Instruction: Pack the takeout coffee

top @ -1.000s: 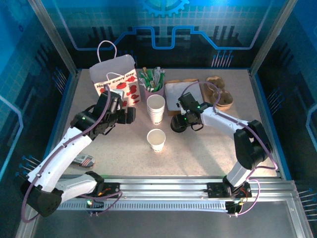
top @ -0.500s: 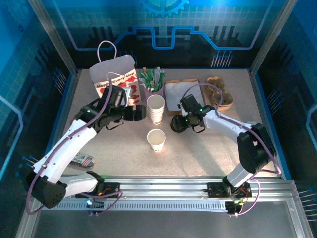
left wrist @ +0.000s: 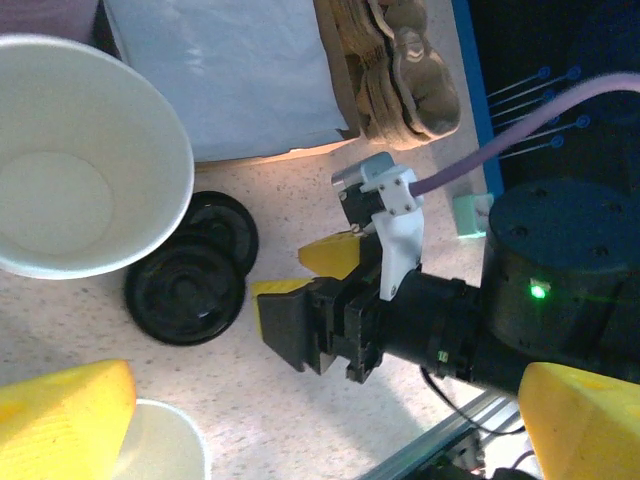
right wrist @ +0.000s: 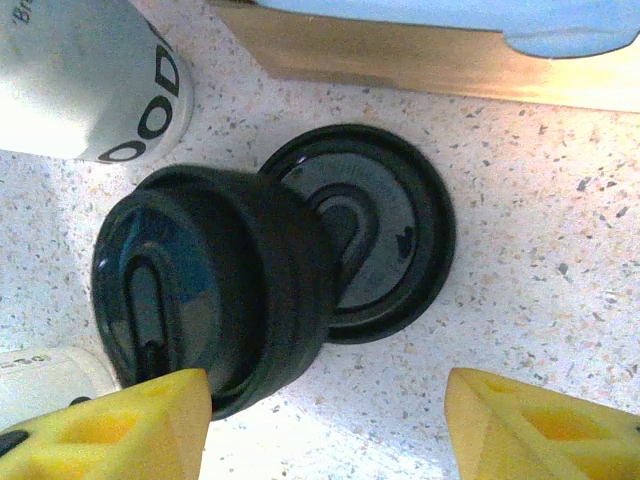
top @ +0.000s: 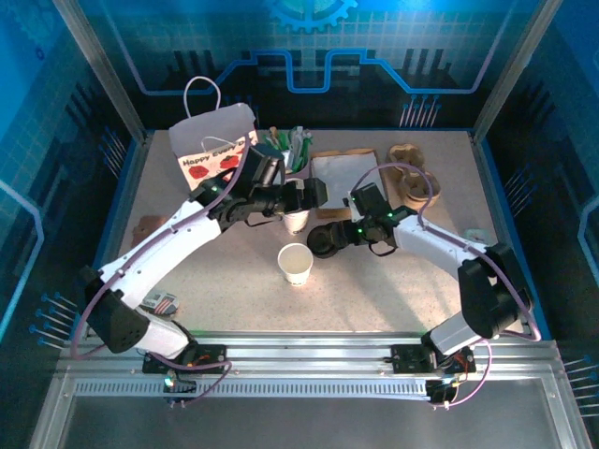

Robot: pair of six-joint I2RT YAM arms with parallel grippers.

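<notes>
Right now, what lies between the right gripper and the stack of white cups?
Two overlapping black lids lie between right gripper and cup stack, seen in left wrist view.

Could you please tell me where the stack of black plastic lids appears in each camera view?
Top external: the stack of round black plastic lids sits mid-table, just right of the lone white paper cup.
Left wrist: lower left.
Right wrist: centre-left, overlapping a single flat black lid.
Shared landmark: the flat white sheet on brown card, just beyond the lids.
</notes>
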